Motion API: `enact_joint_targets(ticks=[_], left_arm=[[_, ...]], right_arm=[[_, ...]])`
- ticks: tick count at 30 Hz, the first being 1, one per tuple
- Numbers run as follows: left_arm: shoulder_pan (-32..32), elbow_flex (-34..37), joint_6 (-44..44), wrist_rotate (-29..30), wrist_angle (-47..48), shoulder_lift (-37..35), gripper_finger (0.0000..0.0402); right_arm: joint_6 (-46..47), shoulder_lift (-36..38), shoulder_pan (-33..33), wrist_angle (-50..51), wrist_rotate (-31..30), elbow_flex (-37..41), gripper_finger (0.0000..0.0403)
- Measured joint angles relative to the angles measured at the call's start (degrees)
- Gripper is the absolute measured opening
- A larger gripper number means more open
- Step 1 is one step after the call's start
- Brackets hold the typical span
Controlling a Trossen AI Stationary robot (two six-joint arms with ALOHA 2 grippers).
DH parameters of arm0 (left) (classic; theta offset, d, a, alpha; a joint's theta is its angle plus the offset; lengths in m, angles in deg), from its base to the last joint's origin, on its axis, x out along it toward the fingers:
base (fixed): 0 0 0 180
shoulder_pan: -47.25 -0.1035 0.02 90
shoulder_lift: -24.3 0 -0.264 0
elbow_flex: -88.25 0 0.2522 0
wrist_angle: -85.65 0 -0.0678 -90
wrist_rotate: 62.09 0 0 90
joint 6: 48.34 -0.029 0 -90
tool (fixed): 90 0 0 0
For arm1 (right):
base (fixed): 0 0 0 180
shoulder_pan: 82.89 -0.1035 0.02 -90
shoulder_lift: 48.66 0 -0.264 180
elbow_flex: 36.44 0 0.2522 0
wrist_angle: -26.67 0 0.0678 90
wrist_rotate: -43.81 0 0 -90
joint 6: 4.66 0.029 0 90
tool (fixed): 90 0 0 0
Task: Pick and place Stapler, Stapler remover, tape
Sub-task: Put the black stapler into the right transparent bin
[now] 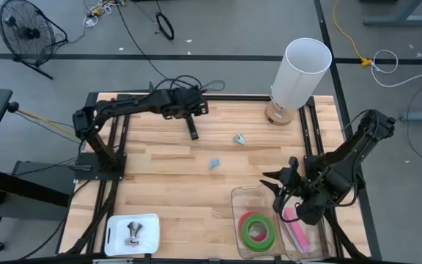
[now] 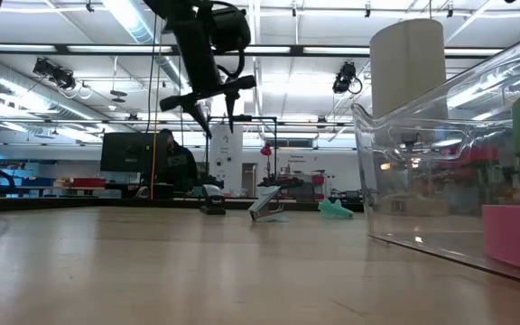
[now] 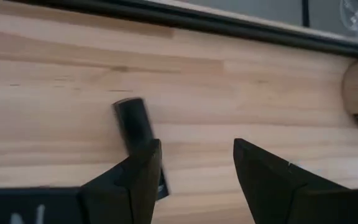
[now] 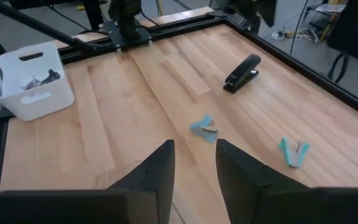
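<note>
Tape first: a green roll with a red-pink ring under it [image 1: 257,228] lies flat in the clear bin [image 1: 245,193] at the desk's [image 1: 167,191] near edge, and a pink piece [image 1: 296,224] sits in the bin's right-hand part, though I can't tell what it is. Well apart from the bin, toward the far side, I see the black stapler [image 1: 192,129] lying on the wood. Between stapler and bin lie two small teal staple removers, one [image 1: 239,138] nearer the stapler, one [image 1: 214,163] nearer the desk's middle. My left hand [image 1: 190,111] hovers high above the stapler with its fingers spread. My right hand [image 1: 275,182] hangs over the bin's far rim, fingers only slightly parted with nothing between them. A white cylinder [image 1: 299,73] on a wooden base stands far beyond the bin; a white tray [image 1: 116,227] sits to the bin's left
</note>
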Motion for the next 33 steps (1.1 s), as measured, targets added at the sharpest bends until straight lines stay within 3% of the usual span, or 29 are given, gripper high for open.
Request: enact_joint_targets(ticks=[13,24,29,33], left_arm=[[1.0,0.0,10.4,-6.5,-0.7,10.3,0.0204],[-2.1,0.0,7.8,-15.2,-0.5,14.1,0.0204],[-4.1,-0.1,6.4,-22.9,-0.9,14.1,0.0204],[-4.9,-0.1,4.4,-24.1,-2.8,14.1,0.0204]], right_arm=[[-1.0,0.0,-0.1,0.3,2.4,0.0,0.0118],[-1.7,-0.5,-0.1,0.3,4.2,0.0,0.0118],[-2.2,-0.5,-0.1,0.3,3.7,0.0,0.0118],[-2.5,-0.5,-0.1,0.3,3.7,0.0,0.0118]])
